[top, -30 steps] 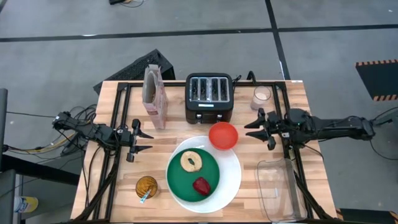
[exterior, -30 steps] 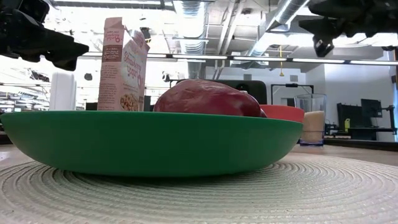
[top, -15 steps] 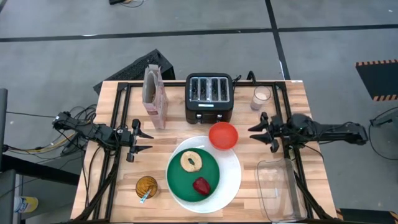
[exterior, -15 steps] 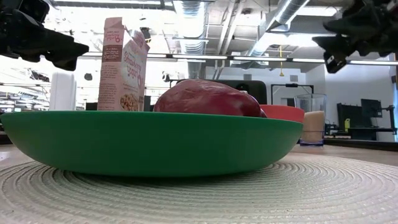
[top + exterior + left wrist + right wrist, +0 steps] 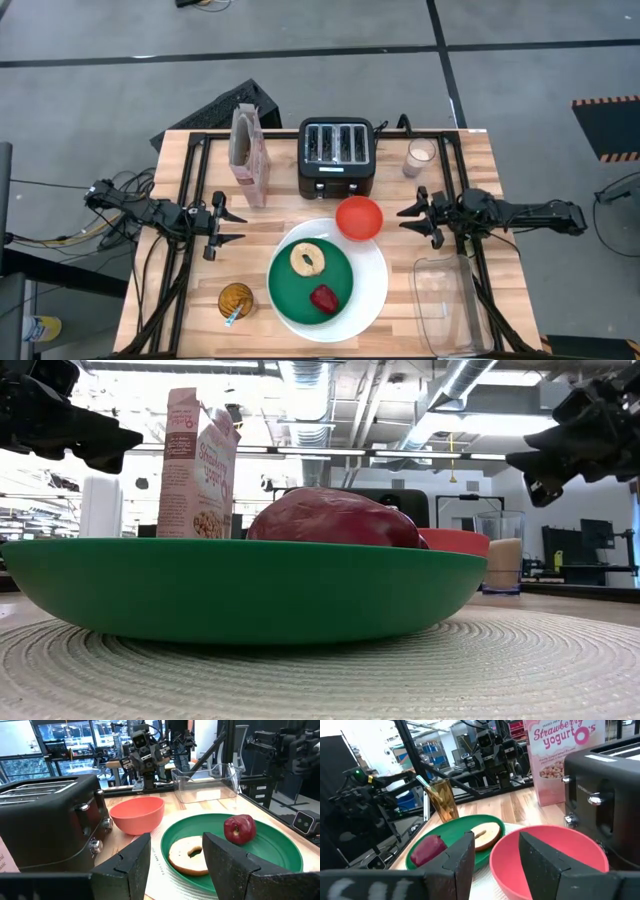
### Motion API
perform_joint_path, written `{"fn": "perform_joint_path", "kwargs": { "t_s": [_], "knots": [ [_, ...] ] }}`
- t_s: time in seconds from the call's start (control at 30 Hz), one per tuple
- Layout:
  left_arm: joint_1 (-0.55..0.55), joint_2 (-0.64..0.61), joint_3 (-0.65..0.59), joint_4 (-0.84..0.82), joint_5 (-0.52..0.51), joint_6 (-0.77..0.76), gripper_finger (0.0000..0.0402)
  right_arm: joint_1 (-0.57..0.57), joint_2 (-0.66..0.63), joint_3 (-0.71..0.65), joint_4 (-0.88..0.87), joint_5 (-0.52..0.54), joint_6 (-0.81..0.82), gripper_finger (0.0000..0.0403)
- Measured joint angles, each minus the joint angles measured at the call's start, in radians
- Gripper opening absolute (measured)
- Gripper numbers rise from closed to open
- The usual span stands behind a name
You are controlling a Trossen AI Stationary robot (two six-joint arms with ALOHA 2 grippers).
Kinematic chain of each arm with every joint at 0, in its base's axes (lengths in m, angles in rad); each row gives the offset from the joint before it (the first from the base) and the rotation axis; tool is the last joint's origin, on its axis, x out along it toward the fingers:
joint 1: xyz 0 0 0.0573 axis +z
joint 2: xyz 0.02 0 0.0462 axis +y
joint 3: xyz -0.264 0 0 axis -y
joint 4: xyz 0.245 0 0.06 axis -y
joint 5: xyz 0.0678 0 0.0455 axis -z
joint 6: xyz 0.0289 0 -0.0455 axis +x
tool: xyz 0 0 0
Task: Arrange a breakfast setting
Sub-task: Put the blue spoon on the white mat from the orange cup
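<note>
The green plate (image 5: pixel 310 282) lies on the large white plate (image 5: pixel 372 285) at the table's near middle. A bagel half (image 5: pixel 307 259) and a red fruit (image 5: pixel 323 298) rest on it. The red-orange bowl (image 5: pixel 358 218) stands on the table at the white plate's far right rim. The pink cereal box (image 5: pixel 249 155) stands upright at the far left. My left gripper (image 5: pixel 228 227) hovers open left of the plates, pointing level at them (image 5: pixel 175 855). My right gripper (image 5: pixel 412 213) hovers open right of the bowl, level and empty (image 5: pixel 495 851).
A black toaster (image 5: pixel 337 157) stands behind the bowl, with a glass of milk (image 5: pixel 420 157) to its right. An amber glass (image 5: pixel 236 300) with a blue handle in it stands near the front left. A clear plastic container (image 5: pixel 445 305) lies at the front right.
My right gripper has come down toward the table while staying level, beside the bowl. Its fingers keep the same gap. The plates, bowl, box and my left arm have not moved.
</note>
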Motion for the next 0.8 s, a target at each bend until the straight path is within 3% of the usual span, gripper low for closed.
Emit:
{"fn": "perform_joint_path", "kwargs": {
  "t_s": [0.8],
  "knots": [
    [0.0,0.0,0.0,0.0,0.0,0.0,0.0171,0.003,0.003,-0.002,-0.05,0.001,-0.001,0.0176]
  ]
}}
